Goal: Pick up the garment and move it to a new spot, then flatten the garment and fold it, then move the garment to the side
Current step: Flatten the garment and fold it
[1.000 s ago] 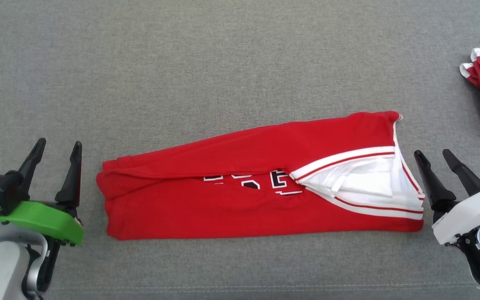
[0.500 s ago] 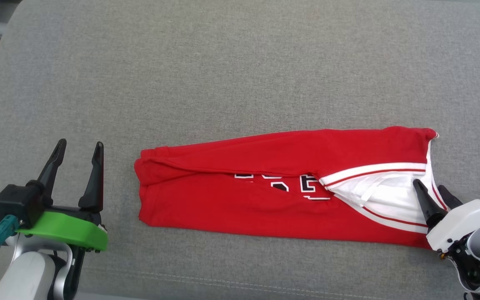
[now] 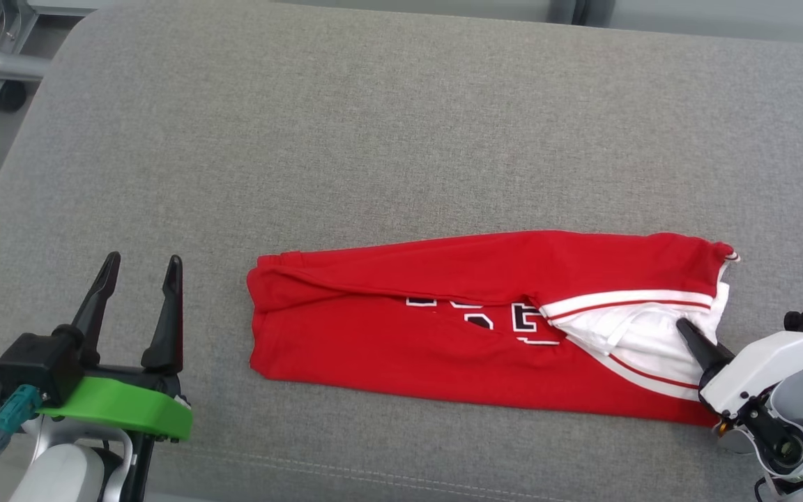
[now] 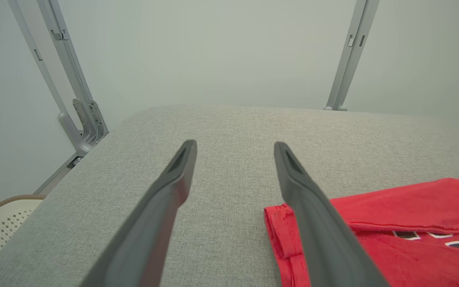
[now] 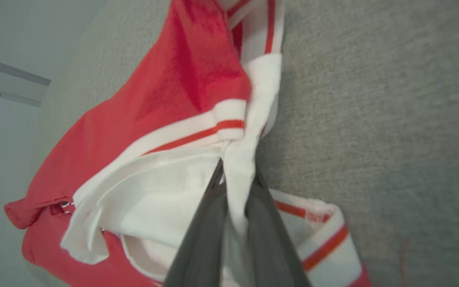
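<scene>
Right pincer (image 5: pixel 236 171) clamps the jersey's (image 3: pixel 408 348) white trim. Left pincer (image 3: pixel 145 259) gapes open beside its hem, near the cushion's (image 3: pixel 373 139) edge

Lettering (image 3: pixel 523 319) half under the garment (image 3: pixel 408 352) fold; tips of right end effector (image 5: pixel 235 171) partly within white fabric (image 5: pixel 165 199)

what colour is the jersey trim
Jersey trim: white with a red stripe, best in right wrist view.
</scene>
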Tool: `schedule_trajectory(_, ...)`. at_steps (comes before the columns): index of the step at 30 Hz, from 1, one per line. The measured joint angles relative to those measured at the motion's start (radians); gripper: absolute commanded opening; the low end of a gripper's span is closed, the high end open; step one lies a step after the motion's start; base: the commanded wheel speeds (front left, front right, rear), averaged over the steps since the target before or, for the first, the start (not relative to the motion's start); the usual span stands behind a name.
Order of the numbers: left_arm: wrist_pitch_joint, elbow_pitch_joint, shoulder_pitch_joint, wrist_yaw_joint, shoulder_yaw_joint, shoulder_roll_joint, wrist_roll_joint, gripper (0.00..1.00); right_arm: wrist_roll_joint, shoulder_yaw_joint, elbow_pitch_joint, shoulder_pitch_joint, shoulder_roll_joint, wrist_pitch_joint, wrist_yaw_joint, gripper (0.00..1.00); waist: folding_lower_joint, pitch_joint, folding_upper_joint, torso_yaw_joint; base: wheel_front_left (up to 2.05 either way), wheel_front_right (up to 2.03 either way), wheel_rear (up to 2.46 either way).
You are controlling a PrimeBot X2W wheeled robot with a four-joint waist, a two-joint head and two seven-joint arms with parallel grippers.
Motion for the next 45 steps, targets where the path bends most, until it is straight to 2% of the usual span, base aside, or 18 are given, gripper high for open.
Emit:
schedule_trajectory(4, 0.0, -0.017, 0.025, 0.001, 0.015, -0.003, 0.001, 1.0, 0.05, -0.035, 0.002, 0.0, -0.009, 0.033, 0.021, 0.0, 0.0, -0.012, 0.0, -0.001, 0.0, 0.0, 0.0)
schedule_trajectory(6, 0.0, -0.025, 0.044, 0.003, 0.029, -0.004, 0.001, 1.0, 0.077, -0.06, -0.002, 0.0, -0.026, 0.05, 0.021, 0.0, -0.0001, -0.017, 0.0, -0.006, 0.0, 0.0, 0.0)
schedule_trajectory(12, 0.0, -0.053, 0.062, 0.008, 0.062, -0.005, 0.001, 1.0, 0.128, -0.168, -0.025, 0.005, -0.133, 0.097, 0.018, 0.0, -0.0001, -0.023, 0.0, -0.033, 0.0, 0.0, 0.0)
schedule_trajectory(17, 0.0, -0.069, 0.064, 0.008, 0.064, -0.01, 0.001, 1.0, 0.178, -0.277, -0.051, 0.062, -0.224, 0.138, -0.016, 0.0, 0.0, -0.025, 0.0, -0.052, 0.0, 0.0, 0.0)
schedule_trajectory(19, 0.0, -0.079, 0.067, 0.008, 0.065, -0.013, 0.001, 1.0, 0.223, -0.298, -0.092, 0.083, -0.234, 0.168, -0.008, 0.0, -0.0001, -0.026, 0.0, -0.055, 0.0, 0.0, 0.0)
schedule_trajectory(20, 0.0, -0.084, 0.071, 0.008, 0.066, -0.014, 0.001, 1.0, 0.249, -0.292, -0.126, 0.083, -0.228, 0.188, 0.007, 0.0, 0.0, -0.027, 0.0, -0.056, 0.0, 0.0, 0.0)
schedule_trajectory(24, 0.0, -0.088, 0.095, 0.008, 0.078, -0.009, 0.001, 1.0, 0.275, -0.194, -0.295, 0.031, -0.198, 0.248, 0.076, 0.0, 0.0, -0.027, 0.0, -0.07, 0.0, 0.0, 0.0)
schedule_trajectory(28, 0.0, -0.097, 0.097, 0.002, 0.044, 0.006, 0.022, 1.0, 0.276, -0.104, -0.431, -0.029, -0.177, 0.287, 0.099, 0.0, 0.0, -0.022, 0.0, -0.085, 0.0, 0.0, 0.0)
schedule_trajectory(34, 0.0, -0.099, 0.061, -0.04, -0.015, 0.021, 0.062, 1.0, 0.194, 0.086, -0.488, -0.052, -0.077, 0.31, 0.094, 0.0, 0.0, 0.008, 0.0, -0.08, 0.0, 0.0, 0.0)
schedule_trajectory(38, 0.005, -0.097, 0.022, -0.056, -0.038, 0.02, 0.066, 1.0, 0.104, 0.176, -0.461, -0.067, 0.005, 0.288, 0.06, 0.0, 0.0, 0.025, 0.0, -0.066, 0.0, 0.0, 0.0)
schedule_trajectory(41, 0.006, -0.093, 0.008, -0.064, -0.043, 0.018, 0.066, 1.0, 0.023, 0.231, -0.424, -0.086, 0.037, 0.271, 0.038, 0.0, 0.0, 0.038, 0.0, -0.054, 0.0, 0.0, 0.0)
schedule_trajectory(45, 0.012, -0.086, 0.004, -0.065, -0.042, 0.013, 0.066, 1.0, -0.038, 0.304, -0.383, -0.119, 0.083, 0.265, 0.035, 0.0, 0.0, 0.056, 0.0, -0.04, 0.0, 0.0, 0.0)
